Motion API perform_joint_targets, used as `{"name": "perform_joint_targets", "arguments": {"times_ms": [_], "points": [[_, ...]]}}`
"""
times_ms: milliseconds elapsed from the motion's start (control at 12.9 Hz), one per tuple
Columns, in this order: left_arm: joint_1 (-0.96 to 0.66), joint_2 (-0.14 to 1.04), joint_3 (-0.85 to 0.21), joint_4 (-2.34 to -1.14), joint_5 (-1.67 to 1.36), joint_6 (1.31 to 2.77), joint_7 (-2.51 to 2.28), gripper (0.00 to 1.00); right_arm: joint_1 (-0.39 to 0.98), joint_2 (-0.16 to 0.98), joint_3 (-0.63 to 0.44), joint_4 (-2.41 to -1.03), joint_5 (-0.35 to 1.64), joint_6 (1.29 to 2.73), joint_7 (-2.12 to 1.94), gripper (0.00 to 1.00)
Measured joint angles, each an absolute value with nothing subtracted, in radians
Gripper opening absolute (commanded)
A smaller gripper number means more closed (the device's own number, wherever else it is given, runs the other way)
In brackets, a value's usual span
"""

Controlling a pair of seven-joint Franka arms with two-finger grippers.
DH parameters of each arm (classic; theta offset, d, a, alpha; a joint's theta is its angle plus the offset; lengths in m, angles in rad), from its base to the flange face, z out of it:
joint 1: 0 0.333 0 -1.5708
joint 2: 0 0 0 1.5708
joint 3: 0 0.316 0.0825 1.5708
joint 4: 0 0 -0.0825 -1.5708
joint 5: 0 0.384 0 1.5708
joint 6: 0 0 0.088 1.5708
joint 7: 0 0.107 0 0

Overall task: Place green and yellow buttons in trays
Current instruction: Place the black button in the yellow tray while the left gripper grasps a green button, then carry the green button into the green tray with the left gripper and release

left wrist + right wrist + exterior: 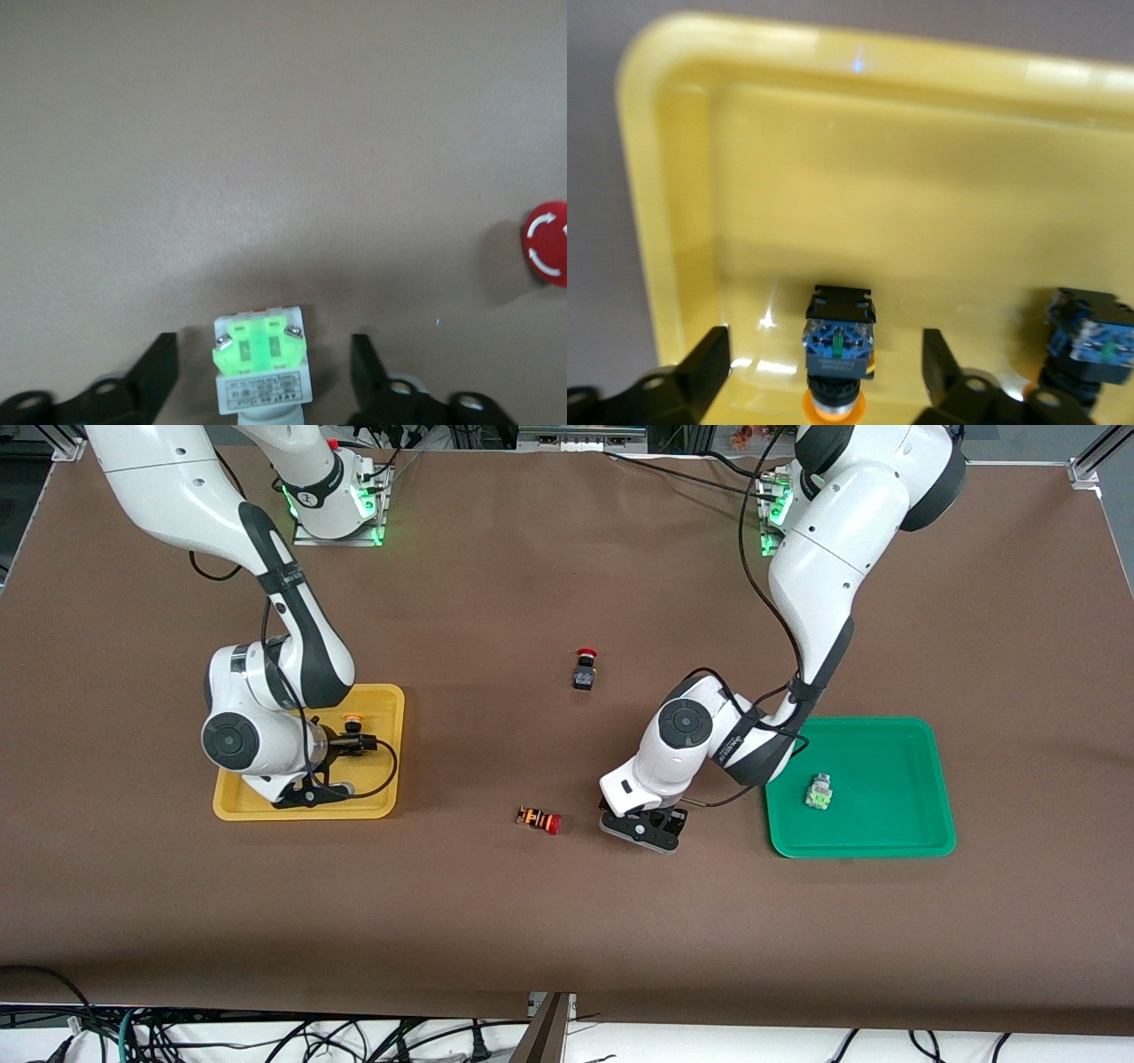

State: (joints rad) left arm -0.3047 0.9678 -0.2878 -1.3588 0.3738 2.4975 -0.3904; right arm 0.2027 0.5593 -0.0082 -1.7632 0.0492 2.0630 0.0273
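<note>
My left gripper (644, 834) is low over the brown table, between the striped red-capped switch and the green tray (886, 824). Its fingers (158, 372) are open on either side of a grey-white green-marked button (260, 359) lying on the table, without touching it. A second green button (819, 791) lies in the green tray. My right gripper (306, 793) is above the yellow tray (376, 784), open over a yellow-capped button (840, 345) lying on the tray floor (877, 177). Another yellow-capped button (1090, 341) lies beside it in the tray; one orange cap (353, 718) shows in the front view.
A black switch with a red cap (585, 669) stands mid-table, nearer the robots' bases. The red-capped, orange-striped switch (540, 818) lies beside my left gripper toward the right arm's end; its red cap (547, 243) shows in the left wrist view.
</note>
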Motion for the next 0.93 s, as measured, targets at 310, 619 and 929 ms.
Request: {"name": "perform_joint_targets", "arguments": {"times_ms": [310, 619, 929], "points": [[-0.297, 0.957, -0.280, -1.360, 0.375, 2.491, -0.388, 0.00, 0.186, 0.479, -0.011, -1.636, 0.039, 1.852, 0.027, 1.00], [-0.223, 0.839, -0.279, -1.353, 0.375, 2.237, -0.276, 0.00, 0.130, 0.260, -0.003, -1.622, -0.035, 1.651, 0.023, 1.00], [-0.062, 0.743, -0.274, -1.359, 0.375, 2.000, 0.071, 0.00, 0.079, 0.094, 0.041, -1.604, -0.036, 1.501, 0.023, 1.00]]}}
